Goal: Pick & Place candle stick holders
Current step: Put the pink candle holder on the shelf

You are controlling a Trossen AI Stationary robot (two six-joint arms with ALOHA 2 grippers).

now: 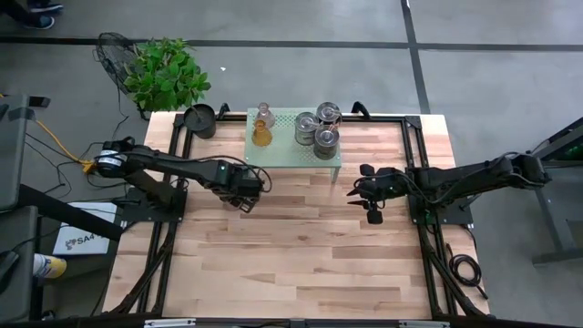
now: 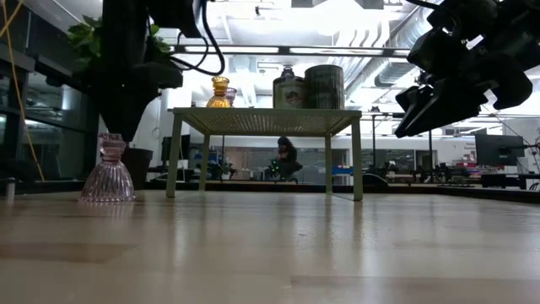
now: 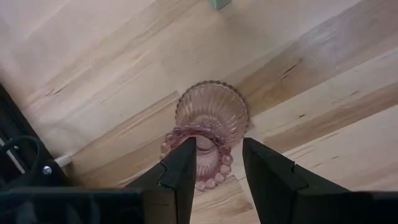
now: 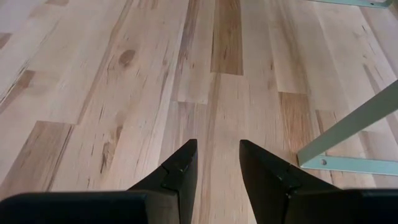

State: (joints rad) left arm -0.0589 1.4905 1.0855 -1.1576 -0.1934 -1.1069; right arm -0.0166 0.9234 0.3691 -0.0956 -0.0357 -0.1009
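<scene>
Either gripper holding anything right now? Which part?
Left gripper straddles the pink holder's beaded top, fingers open, no visible grip. Right gripper is open and empty.

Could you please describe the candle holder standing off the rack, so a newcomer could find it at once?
Start at the pale green rack at the table's far edge, then look to the bare wood by its left front corner, under the left pincer. There stands the pink ribbed glass holder, the only holder standing on the tabletop.
</scene>
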